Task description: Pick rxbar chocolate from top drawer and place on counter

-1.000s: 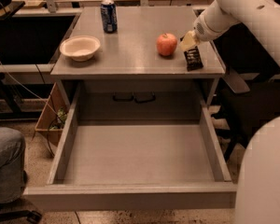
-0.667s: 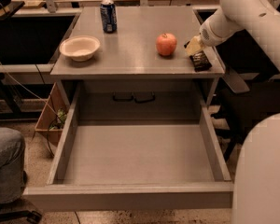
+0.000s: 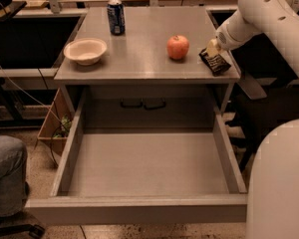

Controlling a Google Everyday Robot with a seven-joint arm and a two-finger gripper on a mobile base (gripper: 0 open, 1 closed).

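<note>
The rxbar chocolate [image 3: 215, 62], a dark flat bar with white lettering, lies on the counter [image 3: 139, 44] near its right edge, just right of the apple. My gripper [image 3: 212, 49] is at the bar's far end, at the tip of the white arm coming in from the upper right. The top drawer [image 3: 144, 168] is pulled fully open below the counter, and its grey bottom is bare.
A red apple [image 3: 178, 47] sits left of the bar. A blue soda can [image 3: 116, 17] stands at the counter's back. A white bowl [image 3: 85, 51] sits at the left. A person's knee [image 3: 5, 176] is at the lower left. My white robot body [image 3: 279, 183] fills the lower right.
The gripper and the bar have shifted a little to the right along the counter, away from the apple. The bar now lies flat near the right edge.
</note>
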